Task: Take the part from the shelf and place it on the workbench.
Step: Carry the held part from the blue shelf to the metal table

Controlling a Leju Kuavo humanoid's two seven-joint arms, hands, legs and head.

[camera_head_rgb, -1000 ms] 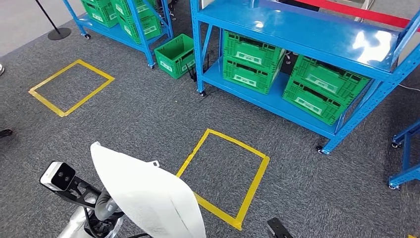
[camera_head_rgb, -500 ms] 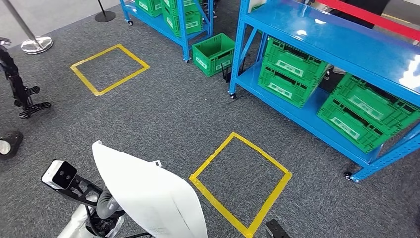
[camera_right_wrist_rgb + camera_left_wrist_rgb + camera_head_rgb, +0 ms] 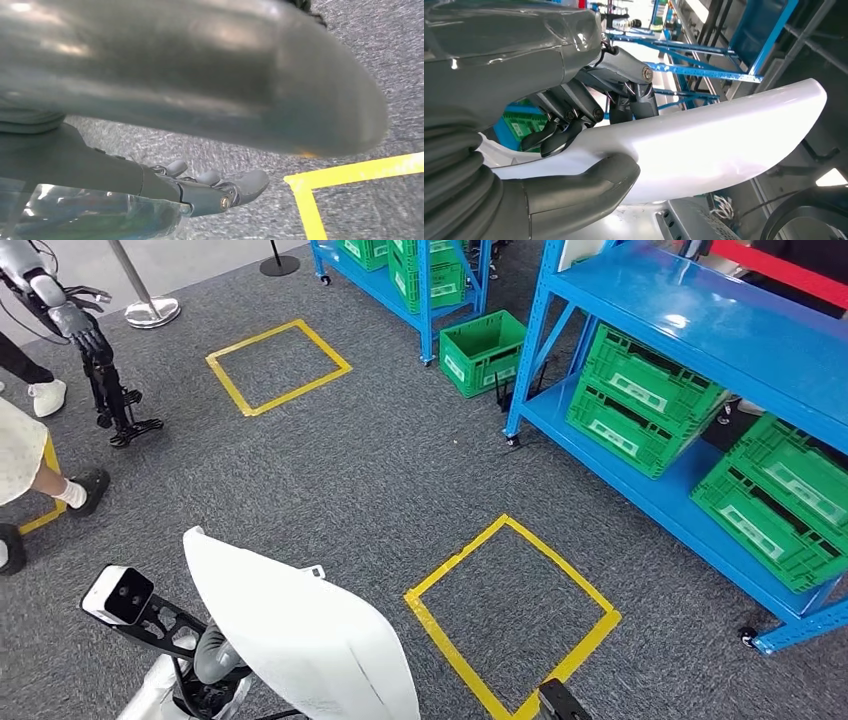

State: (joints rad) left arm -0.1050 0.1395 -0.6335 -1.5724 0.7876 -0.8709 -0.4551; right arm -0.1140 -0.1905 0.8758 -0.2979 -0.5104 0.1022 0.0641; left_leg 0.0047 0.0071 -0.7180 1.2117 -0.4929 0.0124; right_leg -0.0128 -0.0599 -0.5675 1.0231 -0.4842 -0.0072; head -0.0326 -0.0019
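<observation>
The part (image 3: 300,630) is a large, smooth, white curved shell. It sits low in the head view, tilted up over my left forearm. My left hand (image 3: 215,660) holds it from beneath. In the left wrist view the thumb (image 3: 589,185) presses under the white part (image 3: 709,145) and the dark fingers (image 3: 559,137) curl over its upper edge. My right hand (image 3: 215,187) hangs above the grey carpet, fingers stretched out with nothing in them.
A blue shelf (image 3: 700,340) with green crates (image 3: 640,400) stands to the right, one green crate (image 3: 485,350) on the floor beside it. Yellow tape squares (image 3: 515,615) (image 3: 278,365) mark the carpet. A person (image 3: 30,455) and another robot's arm (image 3: 60,305) are at the far left.
The whole view has swung left: the shelves slide to the right and a person comes in at the left. The white part stays held the same way by my left hand.
</observation>
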